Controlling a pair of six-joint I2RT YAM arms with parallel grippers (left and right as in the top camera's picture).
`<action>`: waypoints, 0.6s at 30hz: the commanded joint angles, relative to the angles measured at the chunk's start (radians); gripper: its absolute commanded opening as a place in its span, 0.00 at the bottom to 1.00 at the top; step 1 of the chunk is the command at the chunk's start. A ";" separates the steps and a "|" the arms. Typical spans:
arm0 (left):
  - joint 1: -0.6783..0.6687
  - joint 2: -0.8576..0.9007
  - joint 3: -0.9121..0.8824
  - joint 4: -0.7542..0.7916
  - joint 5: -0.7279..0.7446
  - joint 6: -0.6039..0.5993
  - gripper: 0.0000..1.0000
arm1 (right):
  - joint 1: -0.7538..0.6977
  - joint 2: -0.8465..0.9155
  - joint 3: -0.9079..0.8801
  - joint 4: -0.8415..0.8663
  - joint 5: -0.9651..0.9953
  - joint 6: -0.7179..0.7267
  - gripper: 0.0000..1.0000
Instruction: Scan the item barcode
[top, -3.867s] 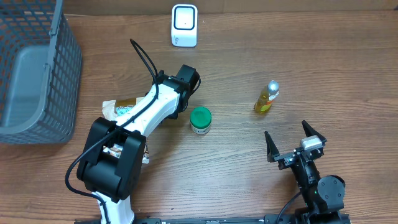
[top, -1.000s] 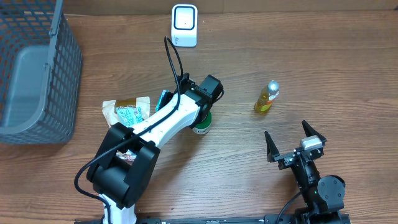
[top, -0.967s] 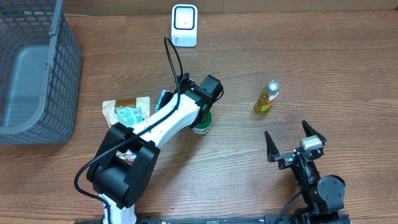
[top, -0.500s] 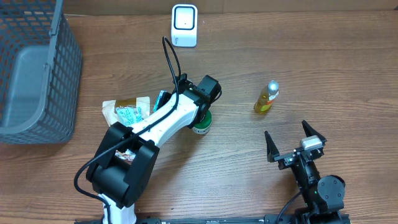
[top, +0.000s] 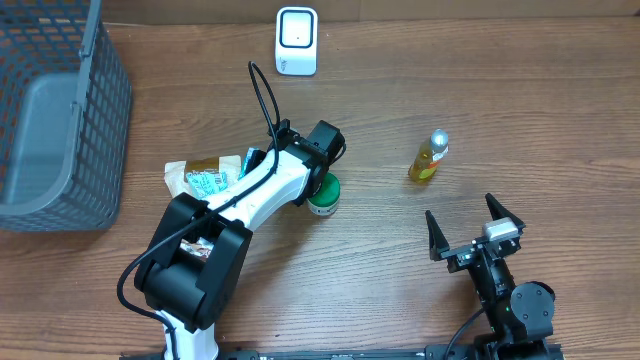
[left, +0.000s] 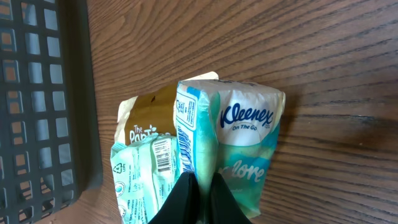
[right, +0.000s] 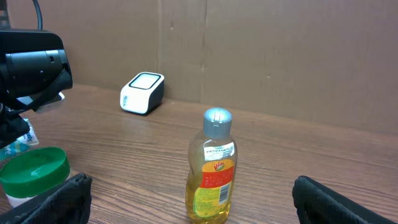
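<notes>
The left fingers (left: 184, 198) pinched one Kleenex pack (left: 245, 143) overlapping one snack pouch (left: 144, 124). The right fingers (top: 437, 238) stood spread. One scanner (top: 296, 40), jar (top: 323, 196) and bottle (top: 428, 157) stood on the desk (top: 520, 110).

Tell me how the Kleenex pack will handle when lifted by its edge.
Likely soft and squashy: the Kleenex pack looks like tissues in thin plastic film, so it should give under the left claw. It is probably light for its size. Pinched at one edge, it may droop or twist, and the glossy wrap could slip.
</notes>
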 joint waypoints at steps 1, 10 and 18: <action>0.008 0.009 -0.006 0.003 -0.025 0.000 0.05 | -0.003 -0.010 -0.010 0.003 0.006 0.002 1.00; 0.033 0.009 -0.019 0.015 -0.024 -0.008 0.05 | -0.003 -0.010 -0.011 0.003 0.006 0.002 1.00; 0.033 0.009 -0.021 0.016 -0.021 -0.032 0.05 | -0.003 -0.010 -0.011 0.003 0.006 0.002 1.00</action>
